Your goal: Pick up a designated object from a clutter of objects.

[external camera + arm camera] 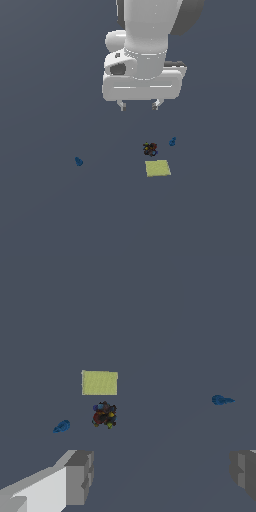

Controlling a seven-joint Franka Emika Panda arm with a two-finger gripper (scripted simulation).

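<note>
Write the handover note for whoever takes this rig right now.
Pincer: open, empty, high above the floor.
Designated object: the elongated deep-blue piece, lying alone toward the exterior view's left, untouched.
Squatter blue lump, dark clump and yellow-green square are grouped apart from it.
Done: nothing grasped.
Left: move over the piece, descend, close, lift.

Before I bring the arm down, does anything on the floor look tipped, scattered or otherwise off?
One blue piece lies alone, far from the rest toward the exterior view's left. The other blue piece, the dark multicoloured clump and the flat yellow-green square sit close together. The gripper hangs above with jaws open, holding nothing. Nothing looks damaged.
</note>
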